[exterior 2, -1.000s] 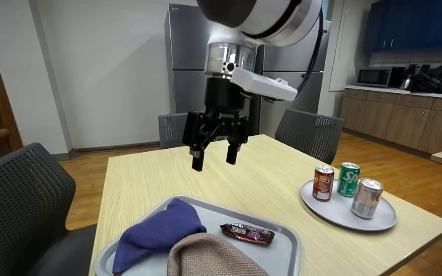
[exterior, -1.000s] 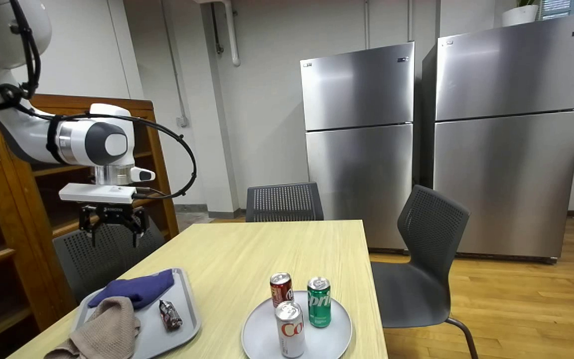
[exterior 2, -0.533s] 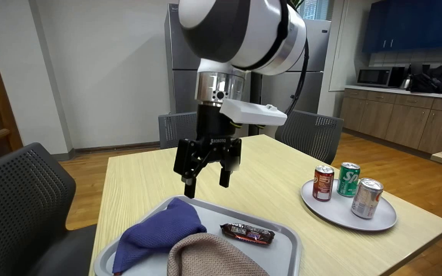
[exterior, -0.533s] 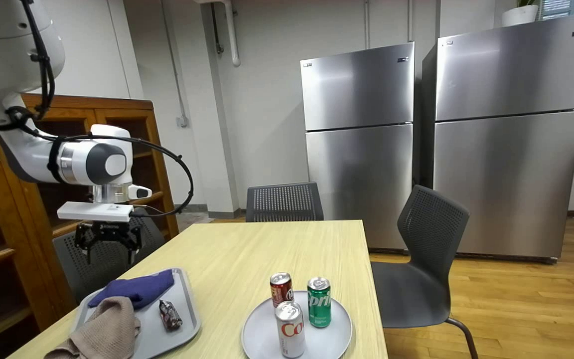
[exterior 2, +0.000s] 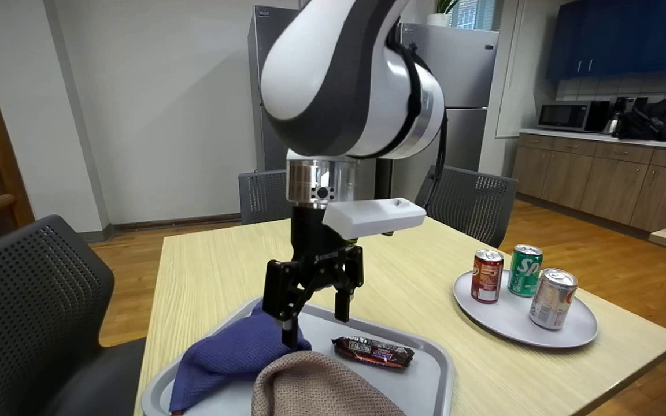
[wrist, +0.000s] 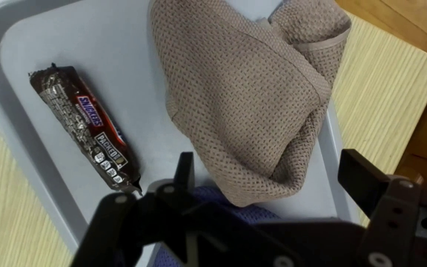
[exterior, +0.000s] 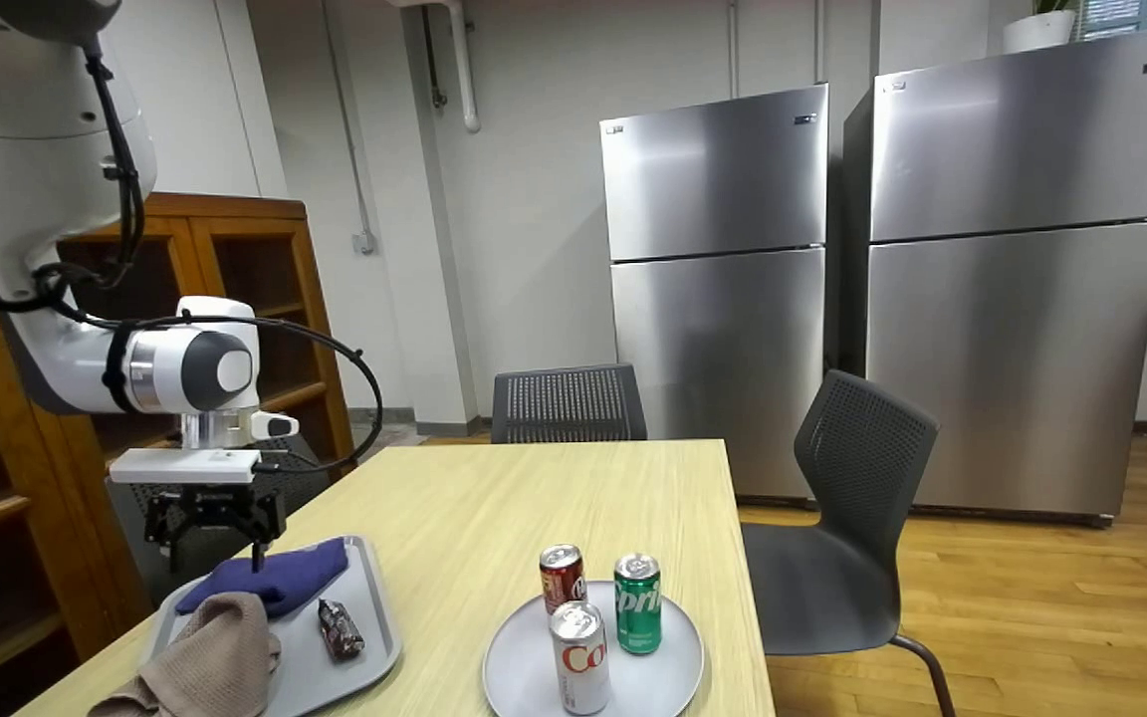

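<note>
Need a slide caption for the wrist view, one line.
Open gripper above a gray tray holding a Snickers bar, a tan cloth and a partly hidden purple cloth.

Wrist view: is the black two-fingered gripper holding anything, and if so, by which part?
Nothing is held: the gripper stands open above the grey rectangular tray, and neither the tan waffle-weave cloth nor the purple woven cloth is gripped.

Even, bright indoor light fills both exterior views, with pale glare on a refrigerator (exterior: 718, 299) and a soft diagonal shadow on the wall (exterior 2: 165, 110). In the wrist view the wrapper (wrist: 87, 129) glints, while the dark hand (wrist: 267, 170) is slightly blurred.
</note>
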Controlling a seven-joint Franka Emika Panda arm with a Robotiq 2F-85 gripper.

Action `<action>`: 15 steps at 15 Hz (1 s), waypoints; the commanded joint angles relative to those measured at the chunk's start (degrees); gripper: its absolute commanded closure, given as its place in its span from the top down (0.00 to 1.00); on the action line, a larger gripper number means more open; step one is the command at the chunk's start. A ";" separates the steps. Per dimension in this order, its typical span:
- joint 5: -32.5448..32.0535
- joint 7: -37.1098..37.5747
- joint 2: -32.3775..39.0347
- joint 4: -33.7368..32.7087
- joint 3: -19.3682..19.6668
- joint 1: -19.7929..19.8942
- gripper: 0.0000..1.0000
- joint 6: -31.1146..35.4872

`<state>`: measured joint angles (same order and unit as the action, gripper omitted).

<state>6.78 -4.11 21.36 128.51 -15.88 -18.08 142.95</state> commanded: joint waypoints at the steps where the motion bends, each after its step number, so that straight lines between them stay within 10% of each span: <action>1: -2.47 3.89 3.78 -2.44 0.32 -1.19 1.00 -0.08; 15: -3.31 8.83 14.84 -9.59 2.34 -3.00 1.00 -0.50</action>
<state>4.71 1.81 34.36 121.64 -14.33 -19.95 143.05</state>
